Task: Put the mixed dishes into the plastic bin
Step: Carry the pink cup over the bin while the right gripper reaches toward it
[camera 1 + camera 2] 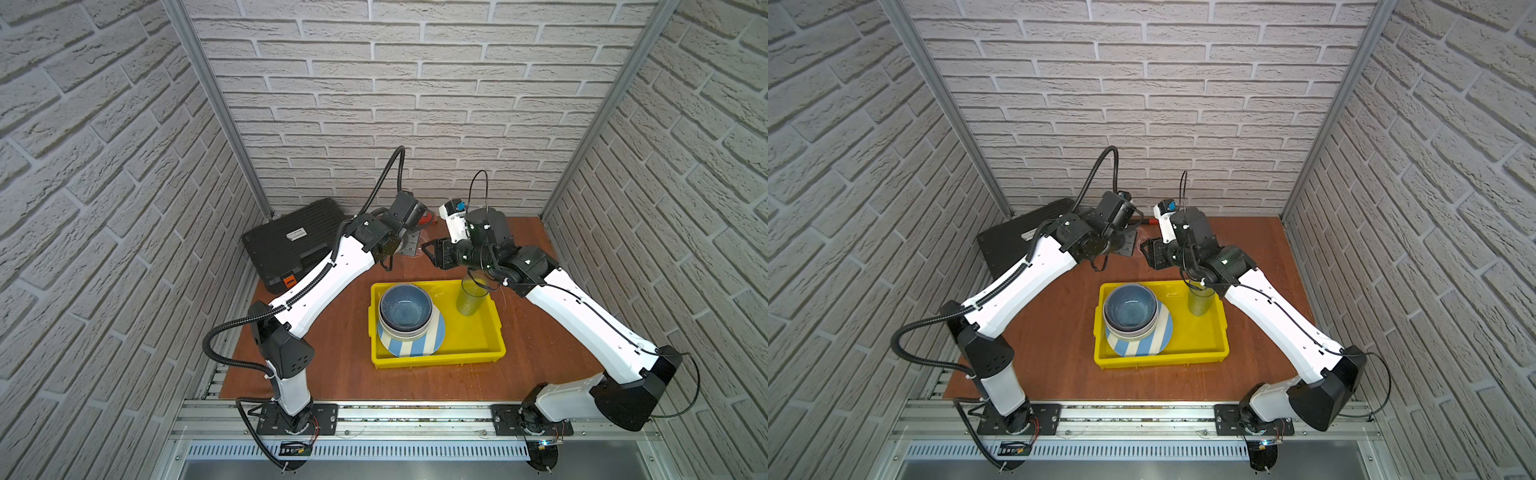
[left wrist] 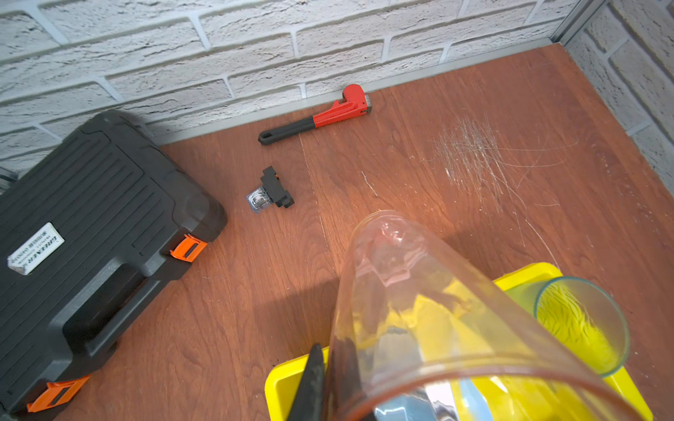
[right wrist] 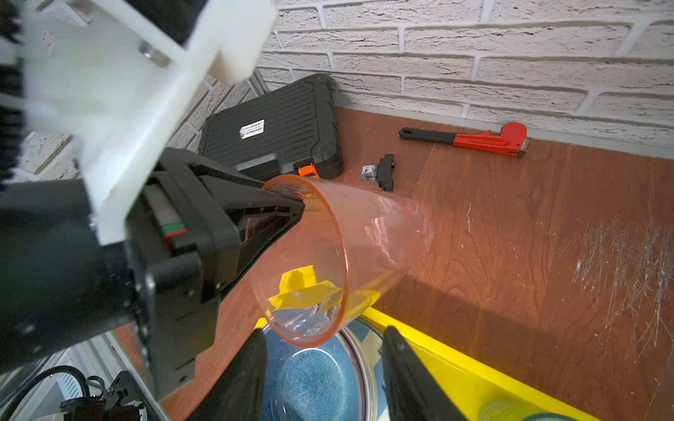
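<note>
- Above the tabletop (image 1: 332, 370), near the far edge of the plastic bin (image 1: 436, 358), a pink tumbler (image 3: 368, 233) hangs tilted, with its mouth higher and its base lower, toward the wall.
- The left hand (image 3: 296, 205) is clamped narrow on the tumbler's rim, one finger inside and one outside.
- The right hand (image 3: 322, 333) faces it with fingers apart at a middling width, gripping nothing. The tumbler's lower rim shows just past their tips.
- Inside the bin, a green tumbler (image 1: 469, 297) stands upright in the far right corner. At the left end, a blue bowl (image 1: 405, 307) sits nested in a pale bowl (image 1: 388, 326) on a blue-white striped plate (image 1: 415, 345).
- Farther out, a black tool case (image 1: 295, 241) lies at the far left and a red pipe wrench (image 2: 321, 115) lies along the wall. A small black part (image 2: 273, 189) rests on bare wood between them.
</note>
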